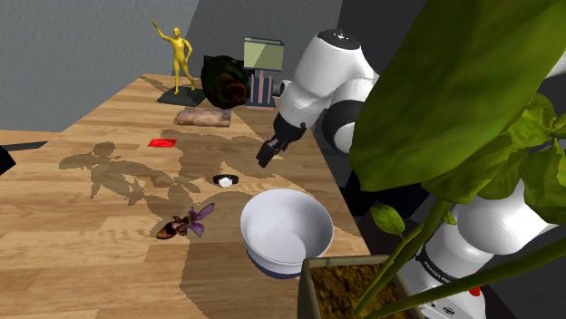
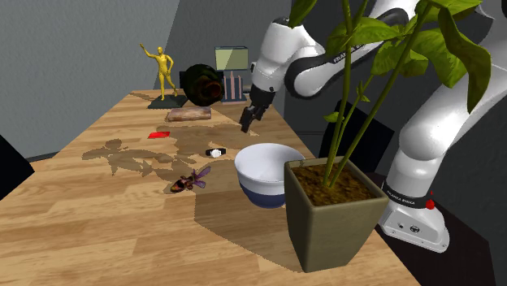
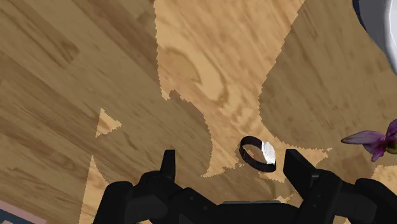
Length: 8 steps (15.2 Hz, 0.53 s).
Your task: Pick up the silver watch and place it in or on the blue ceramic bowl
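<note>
Hovering above a wooden table [image 1: 82, 208] with the all-black gripper [image 1: 268, 154] [image 2: 245, 122] [image 3: 231, 159], fingers spread wide and clasping nothing. Sharing that surface with a purple flower [image 1: 186, 222] [image 2: 188, 180] [image 3: 375, 139], a small red piece [image 1: 162, 142] [image 2: 159, 134], a flat brown slab [image 1: 204, 116] [image 2: 188, 114], a dark jug [image 1: 225, 80] [image 2: 201, 81] on its side and a yellow figurine [image 1: 178, 56] [image 2: 166, 69] at the far end. Crowding the near edge with a potted plant [image 1: 345, 285] [image 2: 329, 215], leaves covering part of the arm in both exterior views and throwing ragged shadows across the wood. Resting flat on the table just ahead of the fingertips and touching neither: the watch [image 1: 225, 180] [image 2: 215, 152] [image 3: 257, 153], near the bowl [image 1: 290, 231] [image 2: 264, 175] [image 3: 382, 25] but apart from it, with the flower well to its other side. Showing a dark band closed in a loop and a white face, half in shadow. Rendering the bowl white inside with a blue band round its base.
</note>
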Tool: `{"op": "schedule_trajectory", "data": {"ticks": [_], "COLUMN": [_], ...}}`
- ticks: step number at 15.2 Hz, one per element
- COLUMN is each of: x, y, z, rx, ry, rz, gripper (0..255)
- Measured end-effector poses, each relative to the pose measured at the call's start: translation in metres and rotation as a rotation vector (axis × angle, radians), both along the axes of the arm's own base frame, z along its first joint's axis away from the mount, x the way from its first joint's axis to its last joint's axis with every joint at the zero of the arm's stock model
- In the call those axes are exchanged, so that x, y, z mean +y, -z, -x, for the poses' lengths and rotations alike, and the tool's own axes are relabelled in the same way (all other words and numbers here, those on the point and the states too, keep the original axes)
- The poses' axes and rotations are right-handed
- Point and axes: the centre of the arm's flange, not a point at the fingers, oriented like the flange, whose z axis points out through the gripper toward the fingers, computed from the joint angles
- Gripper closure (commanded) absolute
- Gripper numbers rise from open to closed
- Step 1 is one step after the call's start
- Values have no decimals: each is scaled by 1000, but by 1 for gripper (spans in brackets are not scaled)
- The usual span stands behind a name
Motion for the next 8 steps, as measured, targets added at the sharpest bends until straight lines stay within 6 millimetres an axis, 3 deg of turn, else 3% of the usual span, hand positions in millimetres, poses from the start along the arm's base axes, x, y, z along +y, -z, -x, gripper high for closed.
{"op": "schedule_trajectory", "data": {"ticks": [8], "x": [68], "y": [60], "z": [-53], "rx": [-93], "ry": [-7], "rz": [58], "gripper": [0]}}
